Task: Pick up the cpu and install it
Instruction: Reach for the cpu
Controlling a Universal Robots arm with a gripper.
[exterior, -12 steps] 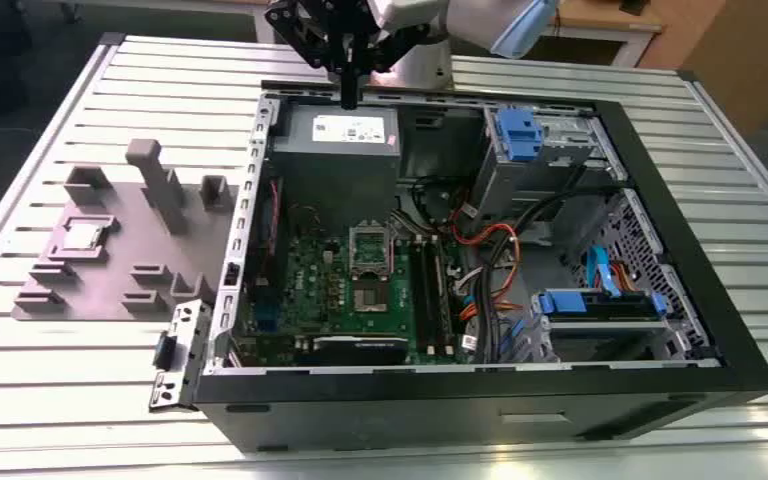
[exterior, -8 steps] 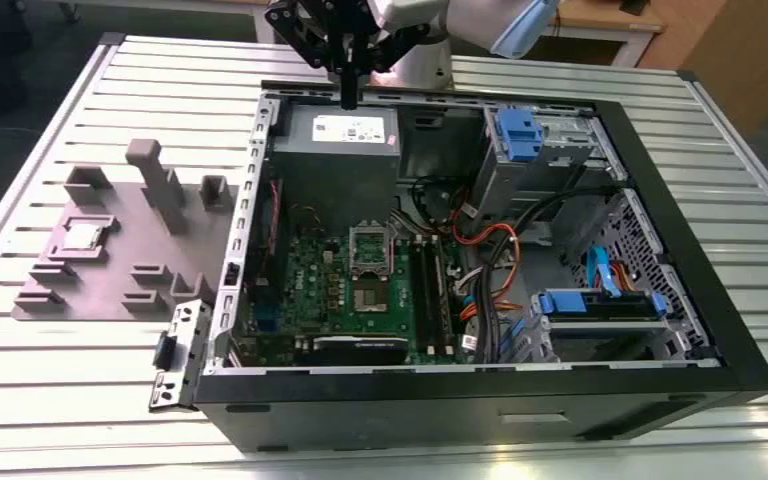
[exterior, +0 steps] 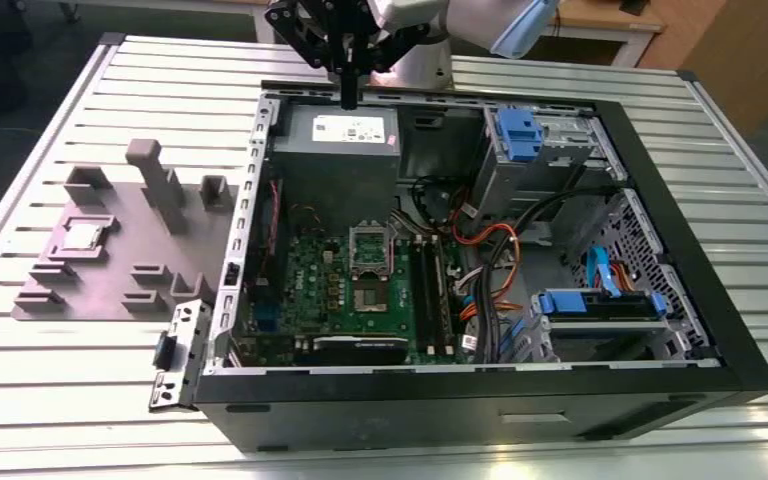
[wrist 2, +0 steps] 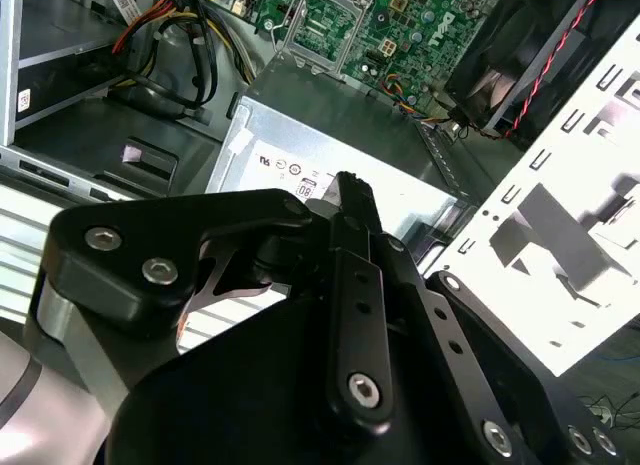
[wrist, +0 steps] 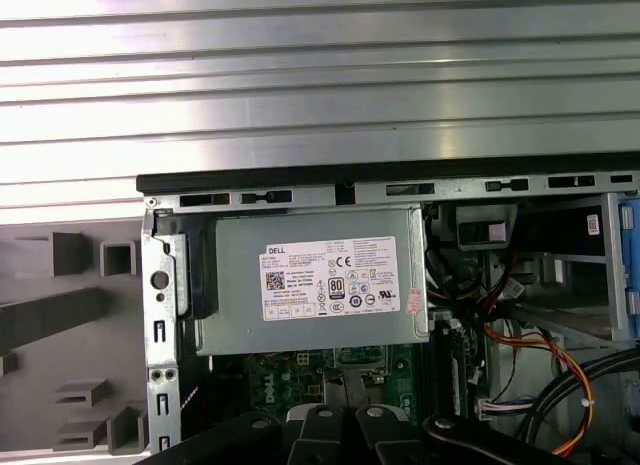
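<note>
Hanging over a slatted aluminium table (exterior: 77,410), I have an open black computer case (exterior: 491,425) lying on its side beneath me. Past the table's far corners the exterior view shows dark floor (exterior: 11,40) on its left and wooden furniture (exterior: 738,60) on its right. Beside the case, on the exterior view's left, a grey moulded fixture tray (exterior: 131,285) rests on the slats.

My claw (exterior: 348,98) is drawn narrow, its black fingertips together with nothing between them. It points down at the far end of the case, just above the grey power supply (exterior: 337,150) with its white label. In the second wrist view the claw (wrist 2: 350,190) stands in front of that same box (wrist 2: 340,115). The first wrist view looks straight down on the power supply (wrist: 310,280), with the green motherboard (wrist: 270,385) next to it.

The cpu (exterior: 84,237) lies flat on the fixture tray, outside the case, 1 small silvery square with a pale rim. It is well apart from my claw, off toward the exterior view's left and nearer that camera. The socket frame (exterior: 371,243) on the motherboard (exterior: 317,290) lies inside the case, between the power supply and the case's near wall
</note>
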